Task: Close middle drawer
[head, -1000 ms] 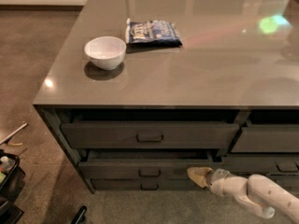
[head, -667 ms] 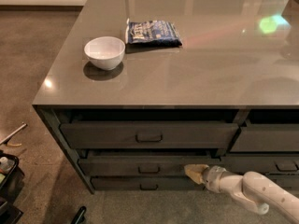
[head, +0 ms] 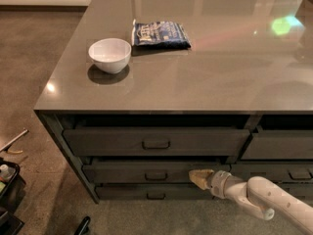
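Observation:
The middle drawer (head: 122, 172) is the wide dark grey front with a small dark pull (head: 156, 176), the second of three stacked fronts in the left column under the grey counter. It stands out a little from the frame, with a dark gap above it. My gripper (head: 197, 177), tan-tipped on a white arm coming in from the lower right, is against the drawer front just right of the pull. The inside of the drawer is hidden.
The top drawer (head: 156, 141) juts out above and the slim bottom drawer (head: 155, 195) sits below. More drawers (head: 279, 146) are to the right. A white bowl (head: 110, 55) and a blue snack bag (head: 160, 34) lie on the countertop (head: 220, 77). Objects lie on the floor at left (head: 7, 175).
My gripper has moved a little left and up along the middle drawer front, closer to its pull. The bowl and the bag have not moved.

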`<action>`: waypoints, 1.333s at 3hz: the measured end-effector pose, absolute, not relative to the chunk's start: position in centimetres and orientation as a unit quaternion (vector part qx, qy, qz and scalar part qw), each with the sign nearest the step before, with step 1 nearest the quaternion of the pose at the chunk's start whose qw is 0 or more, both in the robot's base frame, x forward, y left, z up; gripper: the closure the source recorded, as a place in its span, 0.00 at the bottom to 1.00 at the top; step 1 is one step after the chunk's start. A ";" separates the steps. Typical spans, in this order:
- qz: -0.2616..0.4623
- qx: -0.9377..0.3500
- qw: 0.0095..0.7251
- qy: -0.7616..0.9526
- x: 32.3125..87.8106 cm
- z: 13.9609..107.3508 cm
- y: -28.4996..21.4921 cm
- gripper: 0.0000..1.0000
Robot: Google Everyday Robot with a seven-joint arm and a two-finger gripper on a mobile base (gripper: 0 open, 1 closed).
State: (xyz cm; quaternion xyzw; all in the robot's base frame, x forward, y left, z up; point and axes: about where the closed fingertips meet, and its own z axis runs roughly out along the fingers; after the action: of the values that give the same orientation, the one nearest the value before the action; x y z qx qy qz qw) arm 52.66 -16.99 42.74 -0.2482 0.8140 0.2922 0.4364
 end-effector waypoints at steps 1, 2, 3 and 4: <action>0.308 -0.253 0.408 0.821 49.7 42.4 -17.5 1.00; 0.301 -0.227 0.356 0.855 43.5 43.0 -21.0 1.00; 0.292 -0.238 0.351 0.857 43.0 44.2 -20.9 0.81; 0.292 -0.238 0.352 0.857 43.1 44.2 -20.9 0.58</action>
State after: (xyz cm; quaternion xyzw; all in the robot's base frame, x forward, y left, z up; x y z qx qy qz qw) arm 43.07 -20.90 44.19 -0.2380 0.8568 0.2923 0.3518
